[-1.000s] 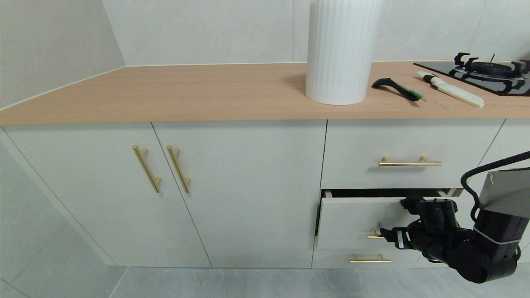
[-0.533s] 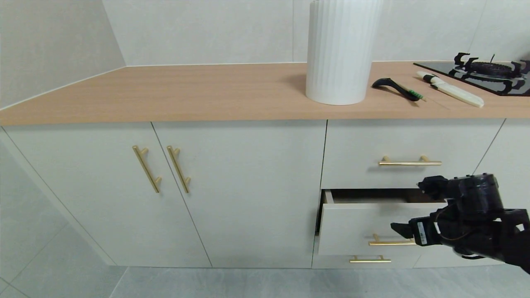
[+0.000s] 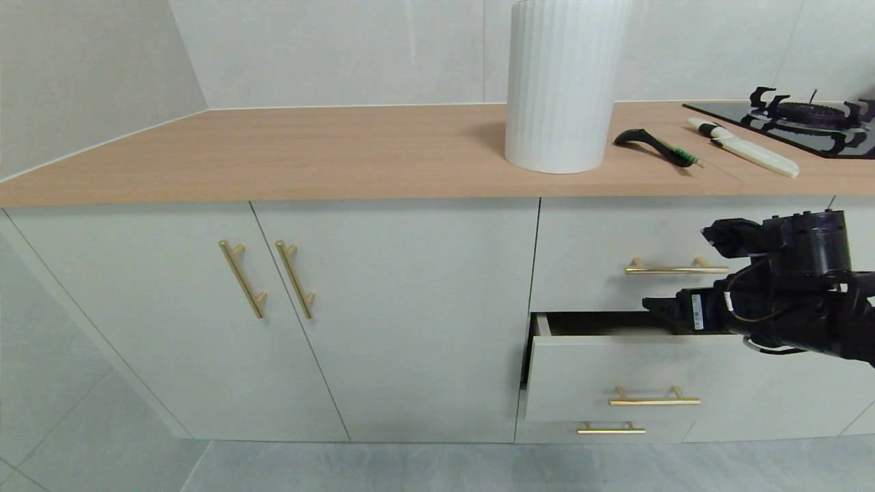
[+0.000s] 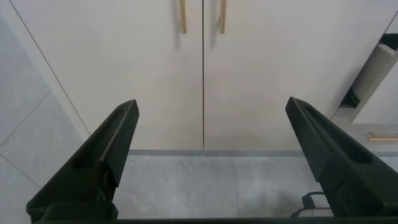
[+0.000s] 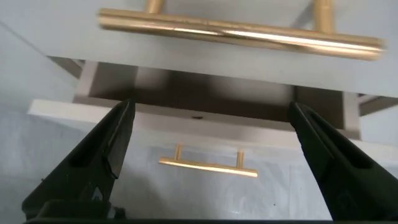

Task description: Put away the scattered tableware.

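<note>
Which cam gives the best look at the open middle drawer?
Head view: most of the open drawer shows, front pulled out, gap above. Right wrist view sees part of its opening close up; left wrist view catches just a corner.

access: middle drawer (image 3: 601, 365) pulled part-way, narrow dark slot above its front | overhead: top drawer handle (image 3: 677, 270) juts out just above slot | right gripper (image 5: 211, 112) fingers spread, in front of slot | counter, right end: white ribbed canister (image 3: 559, 89), peeler (image 3: 649, 143), knife (image 3: 748, 154) bunched beside gas hob (image 3: 806, 119)
</note>
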`<state>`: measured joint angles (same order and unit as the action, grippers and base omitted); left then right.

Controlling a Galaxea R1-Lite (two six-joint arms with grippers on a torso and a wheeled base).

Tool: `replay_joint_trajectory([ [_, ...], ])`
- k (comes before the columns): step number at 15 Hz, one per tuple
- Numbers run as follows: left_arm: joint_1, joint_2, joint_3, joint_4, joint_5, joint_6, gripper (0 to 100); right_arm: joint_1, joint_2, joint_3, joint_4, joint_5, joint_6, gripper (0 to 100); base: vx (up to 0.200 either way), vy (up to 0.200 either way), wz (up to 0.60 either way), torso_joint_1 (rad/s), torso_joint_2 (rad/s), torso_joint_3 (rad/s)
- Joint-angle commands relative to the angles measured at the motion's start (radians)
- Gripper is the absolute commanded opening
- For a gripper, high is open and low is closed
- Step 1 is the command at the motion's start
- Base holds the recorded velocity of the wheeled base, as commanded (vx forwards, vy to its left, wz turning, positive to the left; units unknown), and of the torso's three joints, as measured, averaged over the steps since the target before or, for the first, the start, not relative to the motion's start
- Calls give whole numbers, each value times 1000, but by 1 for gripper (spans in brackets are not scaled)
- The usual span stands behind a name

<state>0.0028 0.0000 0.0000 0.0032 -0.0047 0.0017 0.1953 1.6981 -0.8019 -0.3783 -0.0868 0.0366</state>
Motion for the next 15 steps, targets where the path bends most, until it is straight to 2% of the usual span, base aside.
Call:
replay_joint_trajectory([
  [1, 0, 0, 0, 0, 0, 0, 100, -1, 104, -23, -11, -1, -3, 100, 0, 0, 0, 0, 0, 0],
  [7, 0, 0, 0, 0, 0, 0, 100, 1, 242, -39, -82, -7, 0, 100, 0, 0, 0, 0, 0, 0],
  [15, 0, 2, 0, 0, 0, 0, 100, 1, 261, -30, -83, -7, 2, 100, 0, 0, 0, 0, 0, 0],
])
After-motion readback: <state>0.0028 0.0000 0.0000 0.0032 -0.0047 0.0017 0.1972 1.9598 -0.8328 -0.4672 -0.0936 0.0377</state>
